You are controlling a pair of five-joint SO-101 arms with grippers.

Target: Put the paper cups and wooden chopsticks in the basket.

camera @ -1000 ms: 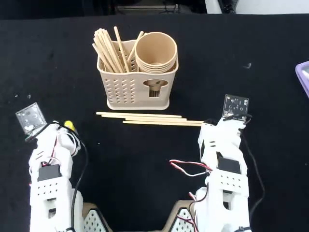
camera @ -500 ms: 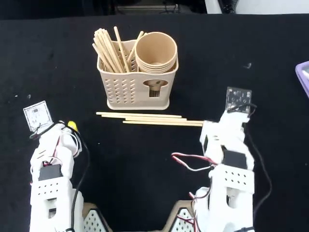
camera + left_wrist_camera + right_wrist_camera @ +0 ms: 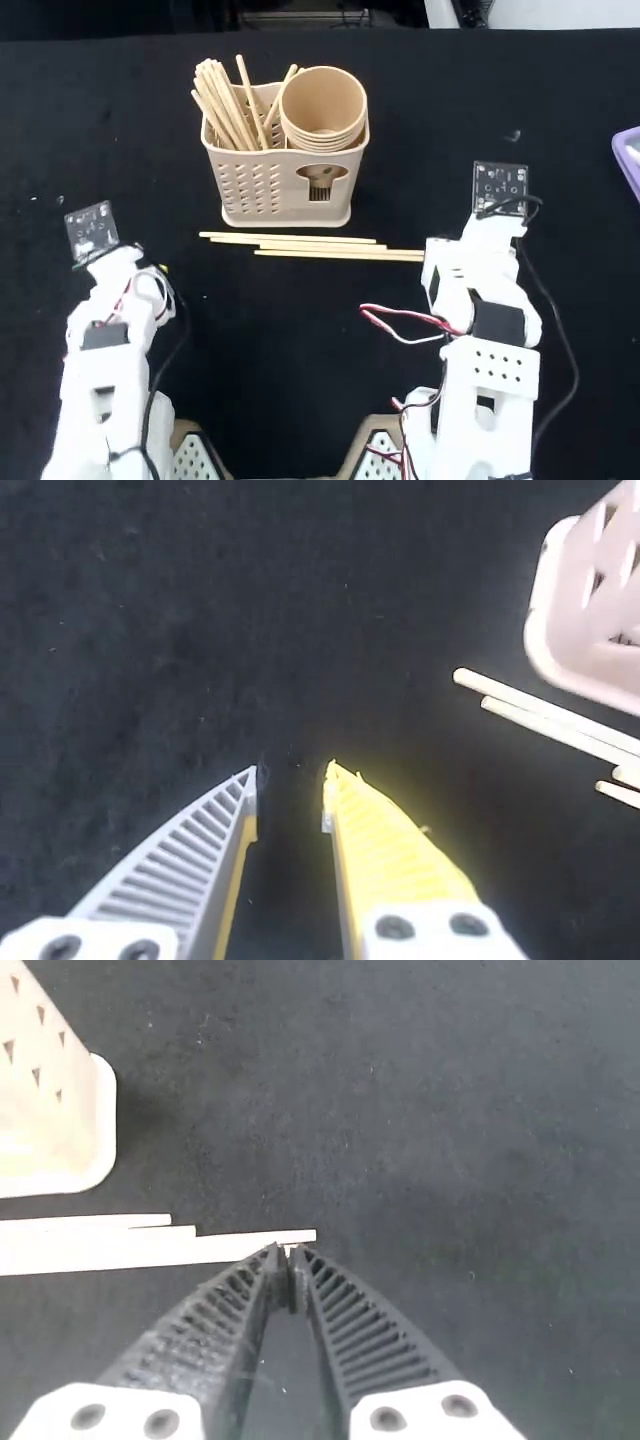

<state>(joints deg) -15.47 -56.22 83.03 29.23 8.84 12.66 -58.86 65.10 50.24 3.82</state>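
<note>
**High view.** A beige perforated plastic basket (image 3: 285, 185) stands upright toward the far side of the black table (image 3: 520, 90). Its right compartment holds a nested stack of brown paper cups (image 3: 323, 105). Its left compartment holds a leaning bundle of wooden chopsticks (image 3: 222, 105). Three loose wooden chopsticks (image 3: 310, 246) lie flat on the table just in front of the basket, side by side and parallel to its front wall. The white left arm (image 3: 105, 340) is at the near left, well apart from the loose chopsticks. The white right arm (image 3: 480, 300) is at the near right, its forward end beside their right ends.

**Left wrist view.** The left pincer (image 3: 290, 780) has one white and one yellow finger. The tips are apart by a narrow gap, with nothing between them, over bare table (image 3: 200, 600). The loose chopsticks (image 3: 545, 720) and a basket corner (image 3: 590, 620) are apart from it.

**Right wrist view.** The right pincer (image 3: 287, 1257) has dark ribbed fingers with tips pressed together, holding nothing. The tips sit just beside the end of the nearest loose chopstick (image 3: 250, 1237); contact cannot be determined. A basket corner (image 3: 60, 1120) lies beyond
</note>
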